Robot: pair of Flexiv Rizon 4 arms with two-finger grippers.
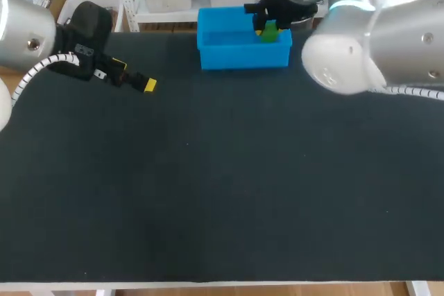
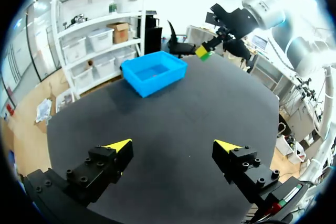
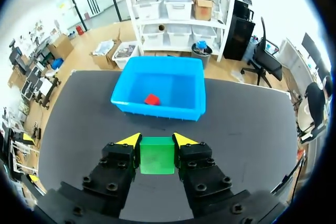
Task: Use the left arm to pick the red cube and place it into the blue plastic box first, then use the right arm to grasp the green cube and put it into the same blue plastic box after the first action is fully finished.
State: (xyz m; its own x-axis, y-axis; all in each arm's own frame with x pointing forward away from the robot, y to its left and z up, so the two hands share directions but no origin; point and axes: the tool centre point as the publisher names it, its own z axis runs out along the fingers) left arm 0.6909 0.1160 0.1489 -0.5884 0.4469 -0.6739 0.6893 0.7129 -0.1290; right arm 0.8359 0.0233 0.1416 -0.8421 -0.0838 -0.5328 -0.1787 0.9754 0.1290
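Observation:
The blue plastic box stands at the table's far edge, and the red cube lies inside it. My right gripper is shut on the green cube, held in the air just short of the box. From the head view the green cube shows over the box's right part. My left gripper is open and empty over the table's left side, far from the box; its yellow tip shows at the left of the head view.
The dark table top stretches wide in front of the box with nothing else on it. My right arm's big white link hangs over the far right corner.

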